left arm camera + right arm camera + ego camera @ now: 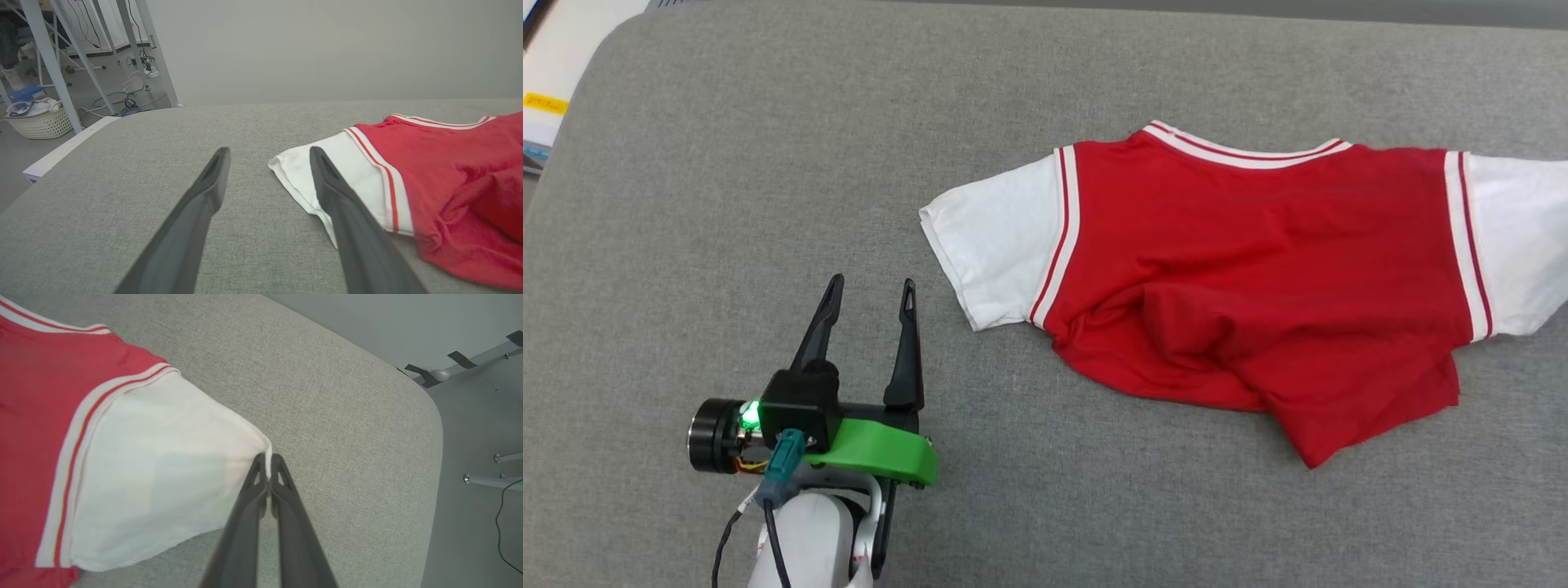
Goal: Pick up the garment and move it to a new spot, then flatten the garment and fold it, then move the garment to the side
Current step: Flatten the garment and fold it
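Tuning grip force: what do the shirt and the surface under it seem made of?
The garment: soft, thin, matte knit, probably jersey; it rumples into folds. The surface: grey matte woven fabric, like upholstery; a flecked weave shows, and the rounded corner hints at padding.

Grey fabric tabletop (768, 163); plain grey wall (327, 49); white basket (41, 124).

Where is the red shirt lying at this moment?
In the head view the garment lies rumpled on the right half of the grey surface, right of the open left tool; the right tool pinches one white sleeve.
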Available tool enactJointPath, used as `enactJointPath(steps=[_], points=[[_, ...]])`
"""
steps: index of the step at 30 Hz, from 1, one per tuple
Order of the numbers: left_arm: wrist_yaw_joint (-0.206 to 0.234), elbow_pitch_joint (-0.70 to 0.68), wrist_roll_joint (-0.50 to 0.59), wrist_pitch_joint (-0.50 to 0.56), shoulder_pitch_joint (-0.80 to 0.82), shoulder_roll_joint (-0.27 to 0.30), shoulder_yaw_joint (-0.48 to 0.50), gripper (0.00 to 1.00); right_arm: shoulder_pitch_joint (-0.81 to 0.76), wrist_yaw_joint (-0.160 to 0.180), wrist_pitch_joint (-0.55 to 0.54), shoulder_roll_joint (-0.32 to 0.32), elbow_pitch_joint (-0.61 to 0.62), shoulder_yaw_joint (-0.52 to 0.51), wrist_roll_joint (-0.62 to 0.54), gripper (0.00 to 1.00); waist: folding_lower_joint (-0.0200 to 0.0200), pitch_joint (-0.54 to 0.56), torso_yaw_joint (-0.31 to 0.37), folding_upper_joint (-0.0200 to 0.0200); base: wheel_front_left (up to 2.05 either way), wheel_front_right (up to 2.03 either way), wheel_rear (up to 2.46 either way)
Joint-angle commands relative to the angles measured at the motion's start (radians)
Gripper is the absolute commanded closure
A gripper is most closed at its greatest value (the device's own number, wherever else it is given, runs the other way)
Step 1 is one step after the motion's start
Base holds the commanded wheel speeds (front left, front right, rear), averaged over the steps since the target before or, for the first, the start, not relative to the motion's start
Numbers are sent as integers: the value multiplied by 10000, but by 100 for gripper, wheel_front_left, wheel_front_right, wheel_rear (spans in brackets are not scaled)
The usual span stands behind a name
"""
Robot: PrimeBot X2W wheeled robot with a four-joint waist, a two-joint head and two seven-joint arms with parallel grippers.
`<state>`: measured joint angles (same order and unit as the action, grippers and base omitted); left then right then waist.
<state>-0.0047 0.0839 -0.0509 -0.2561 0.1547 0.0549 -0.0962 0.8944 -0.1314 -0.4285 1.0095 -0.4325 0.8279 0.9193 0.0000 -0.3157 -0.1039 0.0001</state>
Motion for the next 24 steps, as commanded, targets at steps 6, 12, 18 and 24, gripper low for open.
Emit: enactJointPath(steps=[6, 12, 18, 24], points=[[-2, -42, -50, -57, 576, -37, -94, 0, 59, 7, -221, -1034, -1480, -549, -708, 100, 0, -1050, -356, -1, 0, 0, 0], [41, -23, -112, -57, 865, -43, -214, 0, -110, 7, -453, -1692, -2964, -740, -1273, 100, 0, -1392, -583, -1, 0, 0, 0], [114, 74, -152, -57, 833, -45, -151, 0, -451, 7, 201, -2086, -3686, -1137, -1153, 100, 0, -1204, -540, -1, 0, 0, 0], [95, 133, -119, -57, 729, -42, 106, 0, -758, 7, 2696, -2161, -3348, -1735, -1579, 0, 0, -549, -280, -1, 0, 0, 0]])
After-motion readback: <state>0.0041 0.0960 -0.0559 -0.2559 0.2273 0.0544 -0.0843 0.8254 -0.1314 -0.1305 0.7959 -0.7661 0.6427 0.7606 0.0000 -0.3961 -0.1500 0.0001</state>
